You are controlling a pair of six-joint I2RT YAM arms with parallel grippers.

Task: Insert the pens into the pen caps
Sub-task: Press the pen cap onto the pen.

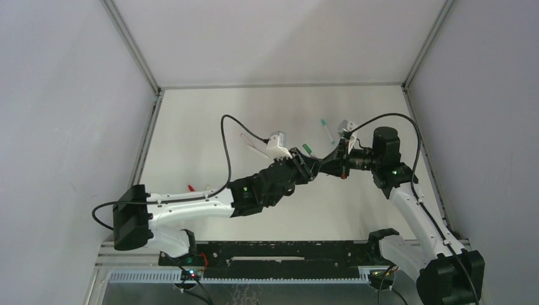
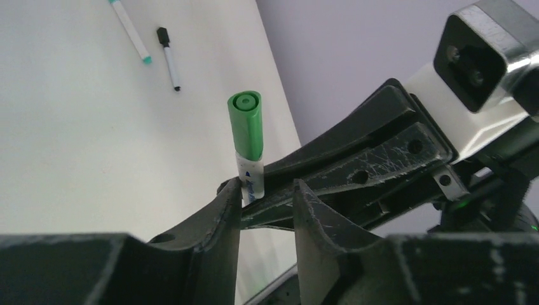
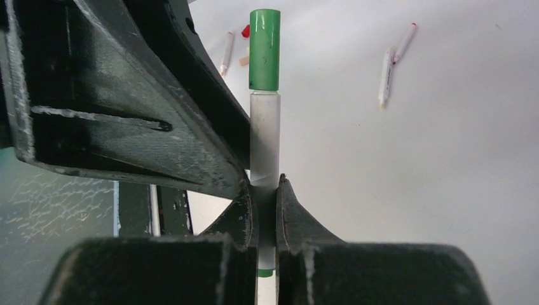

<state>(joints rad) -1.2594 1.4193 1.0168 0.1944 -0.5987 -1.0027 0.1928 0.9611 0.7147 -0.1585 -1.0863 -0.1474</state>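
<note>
Right claw pinches a white-barrelled marker pen, its green plastic cap fitted, above the middle of the pale table. Left claw is spread beside it. A teal-capped pen and a black-capped pen lie toward the far right corner. Two thin white pens toward the left edge look uncapped.

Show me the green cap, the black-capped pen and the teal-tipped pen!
green cap (image 3: 264,49): right wrist view, middle of its side.
black-capped pen (image 2: 170,63): left wrist view, white barrel.
teal-tipped pen (image 2: 131,32): left wrist view, white barrel.

Left tool parted — right tool clamped tight.
</note>
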